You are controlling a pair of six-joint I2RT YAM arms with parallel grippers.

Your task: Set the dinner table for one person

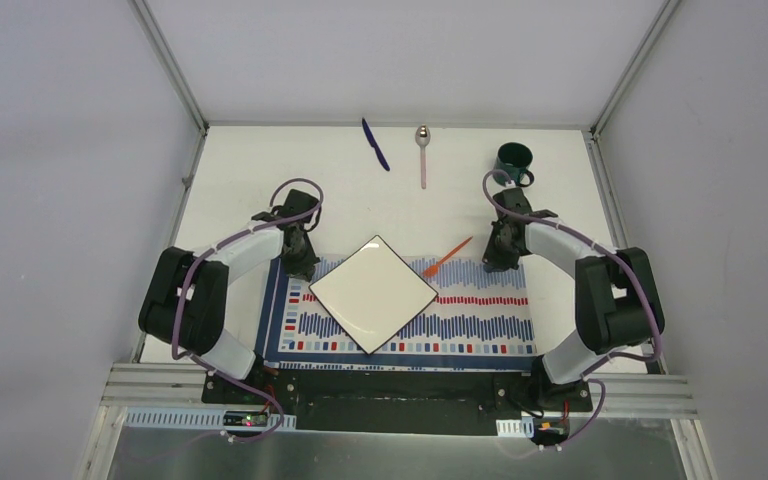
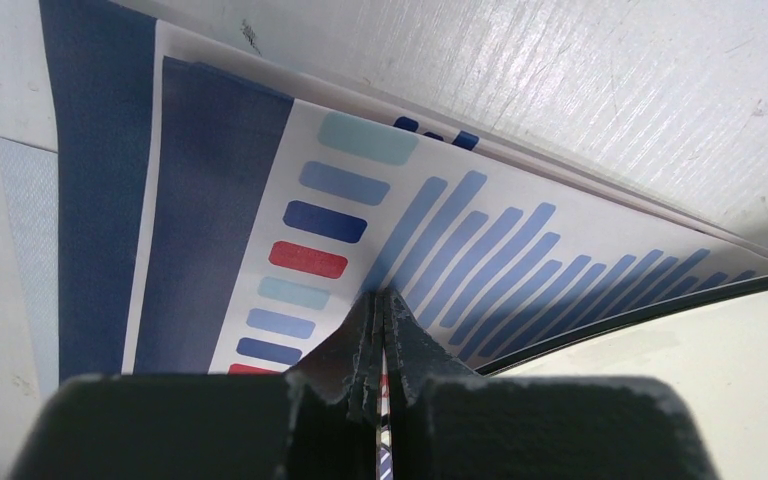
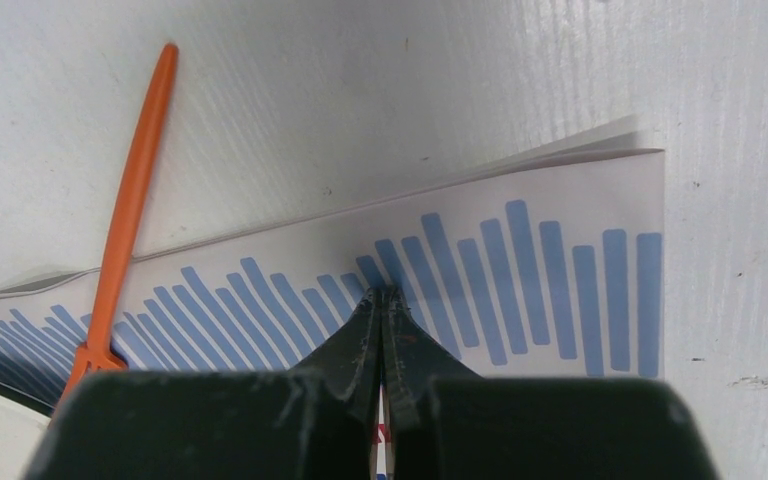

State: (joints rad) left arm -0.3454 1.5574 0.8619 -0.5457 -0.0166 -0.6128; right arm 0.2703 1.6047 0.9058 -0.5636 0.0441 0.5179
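Left gripper: you see its two black fingers pressed together with no gap, tips down on the striped placemat near its left end. You cannot tell whether any of the mat is pinched between them. The square white plate lies just right of these tips, turned corner-on upon the mat.

Right gripper: fingers likewise together, tips on the mat's far strip near its right corner. The mat's far edge there looks slightly raised and casts a shadow. The orange fork lies to the left of these tips, head on the mat and handle running out beyond it.

The dinner table lies under the mat and spreads beyond both grippers. Just past the right gripper stands a green mug. Farther out, between the two grippers, lie a spoon and a blue knife, apart from each other.
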